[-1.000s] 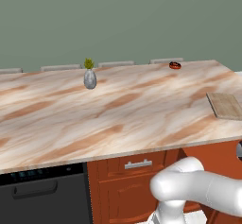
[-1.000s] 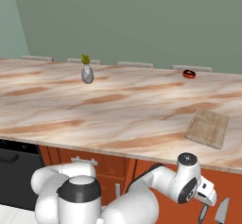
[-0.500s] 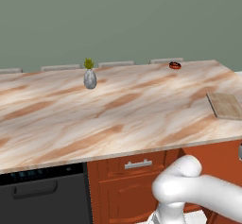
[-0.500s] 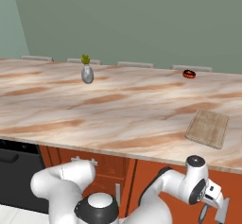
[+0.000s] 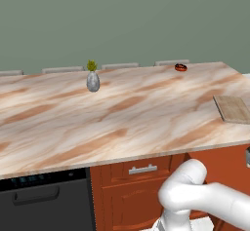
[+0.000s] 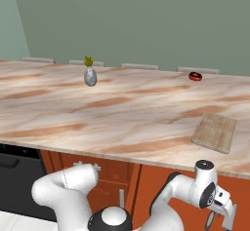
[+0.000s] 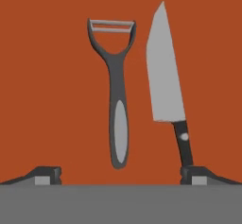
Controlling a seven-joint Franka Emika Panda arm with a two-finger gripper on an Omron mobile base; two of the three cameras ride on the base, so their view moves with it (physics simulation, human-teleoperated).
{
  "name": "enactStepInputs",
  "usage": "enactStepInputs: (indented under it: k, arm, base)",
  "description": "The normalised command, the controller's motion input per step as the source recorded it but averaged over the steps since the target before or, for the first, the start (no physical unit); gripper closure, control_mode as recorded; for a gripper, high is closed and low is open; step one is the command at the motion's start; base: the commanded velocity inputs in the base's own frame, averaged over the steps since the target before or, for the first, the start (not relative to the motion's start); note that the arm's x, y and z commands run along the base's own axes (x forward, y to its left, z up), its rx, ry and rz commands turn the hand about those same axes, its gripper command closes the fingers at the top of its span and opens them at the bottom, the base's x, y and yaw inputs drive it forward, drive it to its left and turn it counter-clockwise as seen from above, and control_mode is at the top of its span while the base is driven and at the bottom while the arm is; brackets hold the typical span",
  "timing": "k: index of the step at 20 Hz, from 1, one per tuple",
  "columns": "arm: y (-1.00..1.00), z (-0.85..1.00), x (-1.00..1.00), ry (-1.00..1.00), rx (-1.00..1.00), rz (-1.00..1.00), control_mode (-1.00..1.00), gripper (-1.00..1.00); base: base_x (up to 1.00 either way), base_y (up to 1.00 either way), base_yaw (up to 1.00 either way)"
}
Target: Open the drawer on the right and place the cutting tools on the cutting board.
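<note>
- Hand view: a Y-shaped peeler (image 7: 116, 109) with a dark handle and grey grip lies beside a kitchen knife (image 7: 165, 88) on a reddish-brown surface, the peeler to the left of the knife in this view, the two apart and roughly parallel.
- The gripper (image 7: 120, 176) has its jaws spread wide, one dark fingertip (image 7: 47, 175) at the lower left and the other at the lower right, nothing between them; the right tip sits at the end of the knife's black handle, though contact cannot be judged.
- Right base view: the gripper (image 6: 222, 218) hangs low at the far right, below the edge of the marbled countertop (image 6: 122, 113), in front of the red-brown cabinet fronts.
- The cutting board (image 6: 215, 131), light tan wood, lies flat on the countertop near its front right edge, bare on top.
- Left base view: a reddish-brown drawer front (image 5: 141, 169) with a short silver bar handle sits under the counter, beside the black dishwasher (image 5: 46, 203).
- Farther back on the counter stand a small grey vase (image 5: 93, 80) with a green sprig and a little red-and-black object (image 5: 180, 67).
</note>
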Motion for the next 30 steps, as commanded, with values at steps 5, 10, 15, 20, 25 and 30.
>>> enactStepInputs:
  k: [5,10,15,20,25,30]
  arm:
    - [-0.02,-0.4,0.0,0.08,0.0,-0.03,-1.0,-1.0]
    - [-0.03,-0.3,0.0,0.03,0.03,-0.04,-1.0,-1.0]
    - [-0.05,-0.24,0.0,0.0,0.03,-0.02,-1.0,-1.0]
    - [-0.24,-0.27,0.0,0.0,0.01,0.0,-1.0,-1.0]
    - [-0.32,-0.22,0.0,0.0,0.0,0.0,-1.0,-1.0]
    - [-0.08,-0.27,0.0,0.0,0.04,0.0,-1.0,-1.0]
  base:
    - [0.0,0.0,0.0]
    - [0.0,0.0,0.0]
    - [0.0,0.0,0.0]
    - [0.0,0.0,0.0]
    - [0.0,0.0,0.0]
    - [0.0,0.0,0.0]
